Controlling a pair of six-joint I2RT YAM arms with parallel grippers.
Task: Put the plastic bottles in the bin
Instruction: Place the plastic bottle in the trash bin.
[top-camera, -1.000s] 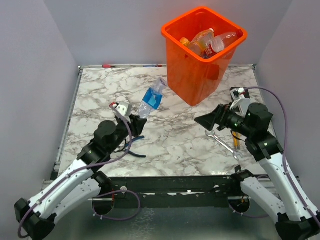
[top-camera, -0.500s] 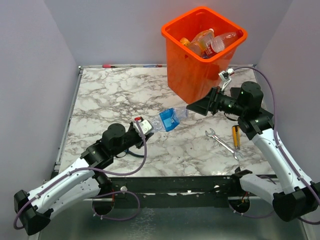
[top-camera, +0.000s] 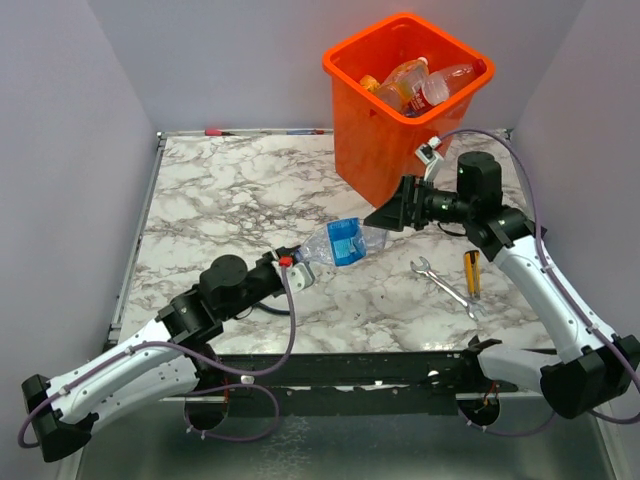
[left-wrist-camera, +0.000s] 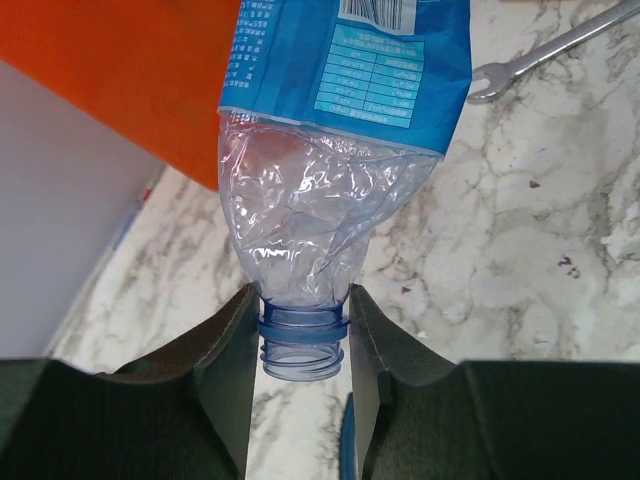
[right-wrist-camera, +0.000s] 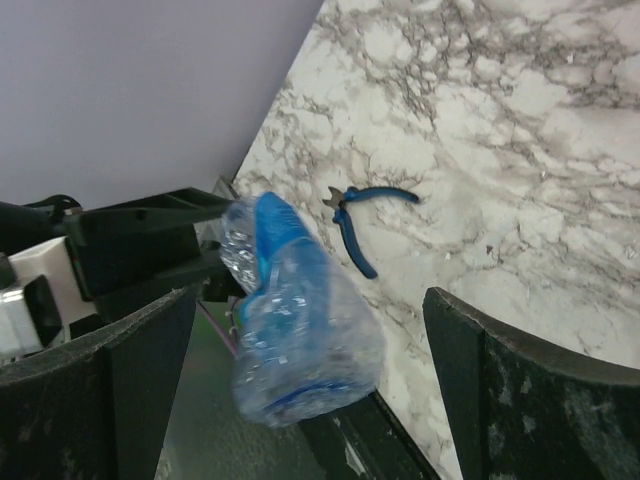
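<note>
Left wrist view: pinched at the blue threaded neck between the closed jaws of the left gripper (left-wrist-camera: 300, 345), a crushed clear plastic bottle with a blue label (left-wrist-camera: 335, 190), held out sideways above the middle of the marble tabletop (top-camera: 200, 190), somewhat toward the near edge. Poised at its other end, the right gripper (top-camera: 387, 214), jaws spread wide on either side of the bottle's base and gripping nothing. Looks like a handover on the way to the tall bright-orange plastic bin (top-camera: 385, 150) at the far right corner, with other bottles (top-camera: 425, 85) lying inside. Could slip: thin crumpled wall, likely to buckle or squirt out under a squeeze. Could fall to the tabletop near the steel wrench (top-camera: 445, 285) if let go by the left before a firm hold by the right. Could also twist at the narrow neck if shoved.
</note>
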